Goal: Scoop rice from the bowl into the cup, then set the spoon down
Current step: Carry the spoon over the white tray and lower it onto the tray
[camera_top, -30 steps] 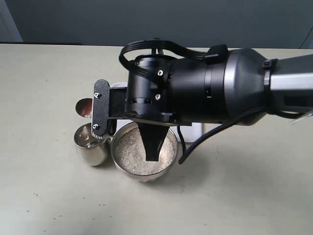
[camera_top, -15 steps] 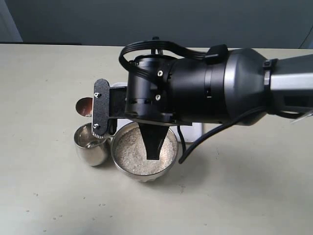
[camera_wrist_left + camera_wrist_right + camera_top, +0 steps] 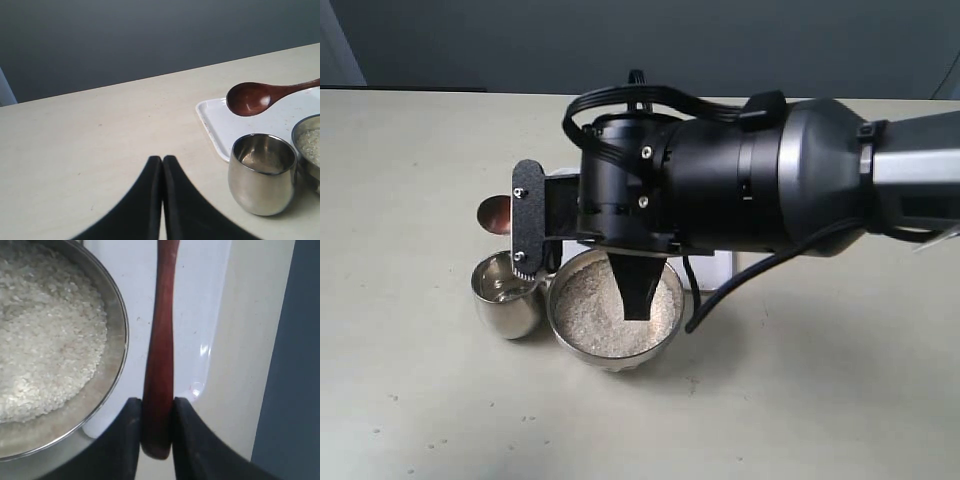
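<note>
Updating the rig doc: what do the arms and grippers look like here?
The right arm has a glossy black cylindrical wrist housing with small silver screws and a silver-grey link behind it. Black cables loop over it and one trails underneath. Jaws of the left gripper and right gripper are matte black, tapering to slim tips. No labels visible. The rest of the left arm is out of view.

The small steel cup stood just left of the wide steel bowl of white rice, the reddish-brown wooden spoon behind the cup.
</note>
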You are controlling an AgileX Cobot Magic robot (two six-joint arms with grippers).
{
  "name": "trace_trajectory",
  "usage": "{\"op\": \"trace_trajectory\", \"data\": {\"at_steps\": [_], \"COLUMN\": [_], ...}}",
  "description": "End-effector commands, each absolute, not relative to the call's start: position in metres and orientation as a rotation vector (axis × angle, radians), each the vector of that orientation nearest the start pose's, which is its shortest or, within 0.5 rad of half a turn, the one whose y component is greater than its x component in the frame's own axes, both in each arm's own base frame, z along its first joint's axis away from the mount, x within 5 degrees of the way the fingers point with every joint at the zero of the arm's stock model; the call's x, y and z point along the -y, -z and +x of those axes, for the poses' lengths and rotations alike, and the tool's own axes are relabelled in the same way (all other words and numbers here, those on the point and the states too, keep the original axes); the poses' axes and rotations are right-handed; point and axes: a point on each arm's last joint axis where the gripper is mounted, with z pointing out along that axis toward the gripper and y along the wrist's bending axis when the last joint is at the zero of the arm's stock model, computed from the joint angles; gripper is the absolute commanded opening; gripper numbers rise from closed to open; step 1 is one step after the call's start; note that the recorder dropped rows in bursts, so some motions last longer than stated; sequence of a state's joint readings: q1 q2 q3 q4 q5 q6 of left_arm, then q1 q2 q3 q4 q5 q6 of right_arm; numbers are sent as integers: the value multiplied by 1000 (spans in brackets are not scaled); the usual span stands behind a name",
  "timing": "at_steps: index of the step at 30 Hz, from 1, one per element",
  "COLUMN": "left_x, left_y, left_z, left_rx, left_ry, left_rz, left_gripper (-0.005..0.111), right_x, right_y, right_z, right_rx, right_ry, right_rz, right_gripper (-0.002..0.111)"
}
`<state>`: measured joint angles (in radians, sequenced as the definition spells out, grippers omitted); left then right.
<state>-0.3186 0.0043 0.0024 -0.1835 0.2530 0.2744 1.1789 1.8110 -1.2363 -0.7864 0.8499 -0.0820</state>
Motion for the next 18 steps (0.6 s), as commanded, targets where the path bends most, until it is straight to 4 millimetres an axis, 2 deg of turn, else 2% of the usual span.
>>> {"op": "trace_trajectory", "data": {"at_steps": [1, 8, 11, 13, 14, 18], "left_x": [21, 21, 21, 21, 21, 21], "left_y": [-192, -192, -192, -192, -192, -192], "left_z": [51, 51, 51, 51, 51, 51], "left_rx": [-1680, -1680, -1680, -1680, -1680, -1680], "left_ry": [207, 207, 207, 207, 207, 207], "left_rz": [389, 389, 389, 389, 389, 389], "left_gripper": [1, 1, 1, 1, 1, 1], "right_x": [-320, -317, -304, -290, -278, -252], "right_y": [-222, -220, -220, -221, -220, -216], "right_z": [187, 195, 215, 235, 251, 280], "right_rx": [-1654, -1786, -1870, -1932, -1979, -2071], "right_ry": [601, 500, 489, 503, 487, 367], "right_rz": [-1937, -1813, -1749, -1687, -1633, -1602], "right_gripper": [-1, -1, -1, -1, -1, -1]}}
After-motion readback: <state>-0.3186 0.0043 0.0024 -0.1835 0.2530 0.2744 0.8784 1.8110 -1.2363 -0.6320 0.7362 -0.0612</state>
